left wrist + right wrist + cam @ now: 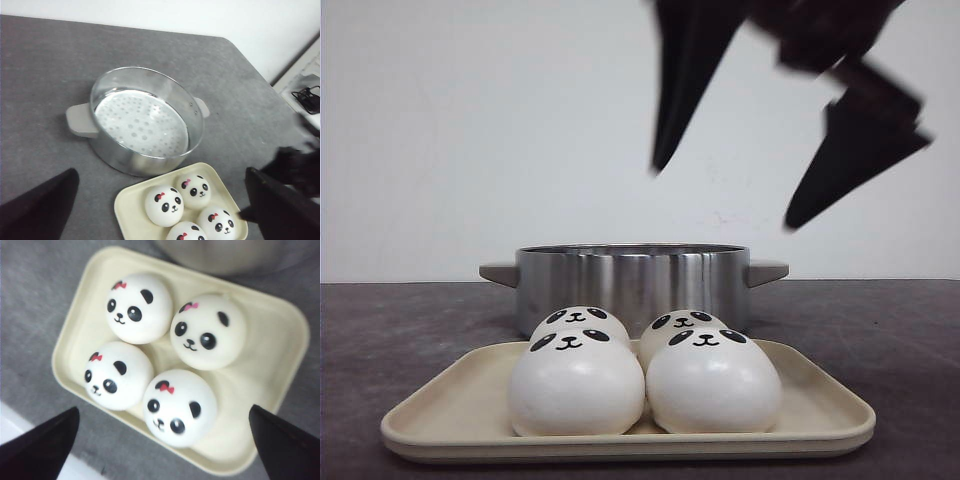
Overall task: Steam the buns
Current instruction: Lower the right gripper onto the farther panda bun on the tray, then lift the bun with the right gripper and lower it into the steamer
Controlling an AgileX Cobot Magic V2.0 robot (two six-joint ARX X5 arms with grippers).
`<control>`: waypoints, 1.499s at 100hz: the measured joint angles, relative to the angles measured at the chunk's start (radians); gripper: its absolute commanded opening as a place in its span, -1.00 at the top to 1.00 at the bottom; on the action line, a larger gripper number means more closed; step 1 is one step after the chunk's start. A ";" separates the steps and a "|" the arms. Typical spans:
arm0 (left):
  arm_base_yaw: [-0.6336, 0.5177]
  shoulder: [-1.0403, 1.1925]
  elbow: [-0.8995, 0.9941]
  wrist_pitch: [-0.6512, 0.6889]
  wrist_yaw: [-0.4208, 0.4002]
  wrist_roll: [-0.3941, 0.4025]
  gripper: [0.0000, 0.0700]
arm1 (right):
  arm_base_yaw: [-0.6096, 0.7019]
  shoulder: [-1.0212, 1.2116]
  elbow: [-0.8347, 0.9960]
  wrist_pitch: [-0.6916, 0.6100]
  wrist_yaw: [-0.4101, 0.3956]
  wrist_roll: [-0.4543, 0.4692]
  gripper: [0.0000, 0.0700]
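Four buns (645,375) sit clustered on near tray (820,405), steamer pot (632,280) just behind for short transfers. Right gripper (725,195) overhead, jaws wide open, empty.

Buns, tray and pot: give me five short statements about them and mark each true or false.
1. All four buns sit on the tray. True.
2. One bun already lies inside the pot. False: only the perforated steamer plate shows inside.
3. The right gripper is shut on a bun. False: it is open above the tray, holding nothing.
4. The pot stands behind the tray in the front view. True.
5. The left gripper holds the pot's handle. False: it is open in the air, clear of the pot.
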 measured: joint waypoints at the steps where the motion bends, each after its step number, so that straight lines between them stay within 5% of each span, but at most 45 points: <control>1: -0.002 0.000 0.000 0.000 0.000 0.000 -0.94 | 0.000 0.010 0.002 0.003 0.001 0.001 -0.93; 49: -0.097 0.000 0.000 0.000 -0.003 0.001 -0.94 | -0.043 0.288 0.021 0.181 0.082 0.026 -0.88; 83: -0.123 0.014 0.000 0.000 -0.018 0.013 -0.94 | -0.055 0.354 0.028 0.201 0.072 0.040 0.00; 89: -0.129 0.019 0.000 0.000 -0.019 0.014 -0.94 | -0.053 0.354 0.028 0.202 0.080 0.042 0.35; 96: -0.134 0.024 0.000 0.000 -0.023 0.018 -0.94 | -0.054 0.355 0.028 0.203 0.090 0.044 1.00; 121: -0.142 0.035 0.000 0.000 -0.026 0.019 -0.94 | -0.051 0.341 0.034 0.181 0.097 0.043 0.98; 150: -0.142 0.035 0.000 0.014 -0.031 0.019 -0.94 | 0.001 0.109 0.218 0.053 -0.003 0.016 0.98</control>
